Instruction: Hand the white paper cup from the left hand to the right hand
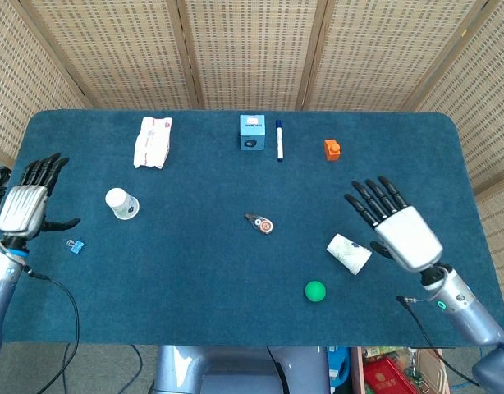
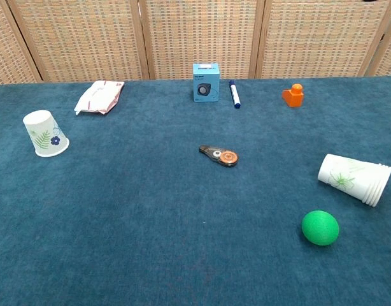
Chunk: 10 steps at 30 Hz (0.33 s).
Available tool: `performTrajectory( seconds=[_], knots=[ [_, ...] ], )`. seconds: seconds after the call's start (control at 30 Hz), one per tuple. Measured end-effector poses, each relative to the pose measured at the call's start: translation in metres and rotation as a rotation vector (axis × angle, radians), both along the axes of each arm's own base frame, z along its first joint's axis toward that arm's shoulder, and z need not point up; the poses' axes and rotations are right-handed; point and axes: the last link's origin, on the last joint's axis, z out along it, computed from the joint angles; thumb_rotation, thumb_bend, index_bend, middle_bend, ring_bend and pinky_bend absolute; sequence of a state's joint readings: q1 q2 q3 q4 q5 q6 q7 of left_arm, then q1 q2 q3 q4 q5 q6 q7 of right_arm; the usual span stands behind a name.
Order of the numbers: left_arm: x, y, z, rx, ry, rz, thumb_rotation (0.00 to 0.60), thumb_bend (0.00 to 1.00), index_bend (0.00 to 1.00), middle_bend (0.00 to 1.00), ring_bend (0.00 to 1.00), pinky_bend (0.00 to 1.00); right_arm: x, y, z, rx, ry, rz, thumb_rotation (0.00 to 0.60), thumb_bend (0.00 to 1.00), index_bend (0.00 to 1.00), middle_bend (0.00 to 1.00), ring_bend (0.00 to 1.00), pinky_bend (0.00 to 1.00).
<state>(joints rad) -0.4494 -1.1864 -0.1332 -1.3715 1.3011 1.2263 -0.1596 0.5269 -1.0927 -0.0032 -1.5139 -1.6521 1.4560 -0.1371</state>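
Lying sideways, ribbed white paper cup [image 2: 353, 178] rests on napped blue table [image 2: 151, 242].

Along the far edge of my blue table [image 1: 235, 271] lie a white packet with red print [image 1: 153, 140], a small blue box [image 1: 252, 131], a blue-capped marker [image 1: 279, 139] just beside the box, and an orange block [image 1: 332, 148]. Near the table's middle rests a small dark and orange tape dispenser [image 2: 219, 155]. Nearer me sits a green ball [image 2: 320, 227]. A little blue clip [image 1: 75, 245] lies near the left edge.
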Motion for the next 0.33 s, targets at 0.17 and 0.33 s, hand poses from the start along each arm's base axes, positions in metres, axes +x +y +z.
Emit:
performTrajectory(
  seconds=[0.17,0.33],
  knots=[
    [-0.021,-0.051,0.002,0.075,-0.014,0.077,0.600,0.09,0.00,0.00,0.00,0.00,-0.040,0.036,0.005,-0.067,-0.084,-0.169,0.600,0.00,0.00,0.00,0.00,0.00],
    [-0.034,-0.089,-0.004,0.068,-0.020,0.134,0.600,0.09,0.00,0.00,0.00,0.00,-0.078,0.071,0.002,-0.124,-0.163,-0.319,0.600,0.00,0.00,0.00,0.00,0.00]
  ],
)
